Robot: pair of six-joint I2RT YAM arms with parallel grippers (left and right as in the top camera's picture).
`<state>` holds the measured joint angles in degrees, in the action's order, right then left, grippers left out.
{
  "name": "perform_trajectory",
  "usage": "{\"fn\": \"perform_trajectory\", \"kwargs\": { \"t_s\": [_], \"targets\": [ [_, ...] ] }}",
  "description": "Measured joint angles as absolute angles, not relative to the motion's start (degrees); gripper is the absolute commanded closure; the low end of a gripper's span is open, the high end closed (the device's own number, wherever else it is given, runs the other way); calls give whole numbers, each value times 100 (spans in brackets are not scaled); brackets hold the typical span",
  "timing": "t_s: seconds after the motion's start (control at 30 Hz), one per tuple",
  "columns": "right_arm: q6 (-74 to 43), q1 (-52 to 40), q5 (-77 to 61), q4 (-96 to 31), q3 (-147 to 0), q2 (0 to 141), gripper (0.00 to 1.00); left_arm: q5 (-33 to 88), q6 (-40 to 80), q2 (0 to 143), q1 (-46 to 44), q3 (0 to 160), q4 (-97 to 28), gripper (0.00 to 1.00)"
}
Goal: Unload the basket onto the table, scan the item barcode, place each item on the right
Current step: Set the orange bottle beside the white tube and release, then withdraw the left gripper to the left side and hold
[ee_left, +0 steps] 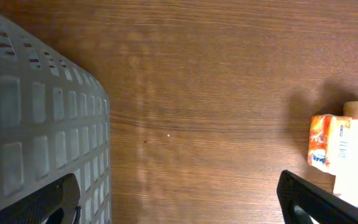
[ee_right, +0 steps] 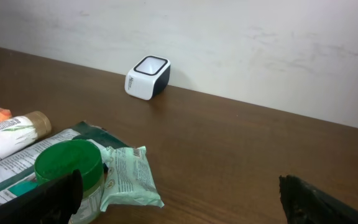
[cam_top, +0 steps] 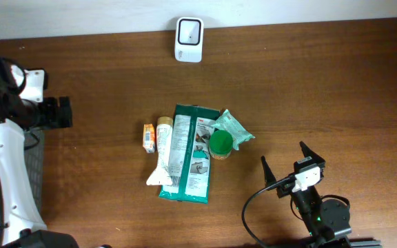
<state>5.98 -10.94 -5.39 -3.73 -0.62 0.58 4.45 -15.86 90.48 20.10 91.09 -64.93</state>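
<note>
While the left gripper (cam_top: 66, 112) and right gripper (cam_top: 282, 153) both stand wide open and empty, the items lie heaped mid-tabletop (cam_top: 322, 83), well apart from the white scanner (cam_top: 188, 39). The green-lidded jar (cam_top: 220, 143) looks rigid, light, perhaps slick; grasp its sides. The pale-green packet (cam_top: 234, 129) touching it looks soft, crumply.

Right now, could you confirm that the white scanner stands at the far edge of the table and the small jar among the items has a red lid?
Not quite: the jar lid is green, not red, as the overhead view shows. The white scanner does stand at the far edge of the table.
</note>
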Motion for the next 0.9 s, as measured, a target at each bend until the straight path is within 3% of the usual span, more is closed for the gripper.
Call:
{"fn": "perform_trajectory", "kwargs": {
  "t_s": [0.27, 0.43, 0.73, 0.9],
  "targets": [
    [596, -1094, -539, -373, -62, 58, 2, 143, -1214, 8694, 2045, 9111, -7078, 1],
    [596, -1094, -539, -373, -62, 58, 2, -685, -980, 8068, 2045, 9129, -7570, 1],
    [598, -1094, -539, -373, -62, 58, 2, -1605, -1002, 8068, 2062, 9131, -7345, 1],
    [596, -1094, -539, -373, -62, 58, 2, -1299, -1002, 8066, 1559, 9131, -6879, 1]
  ]
}}
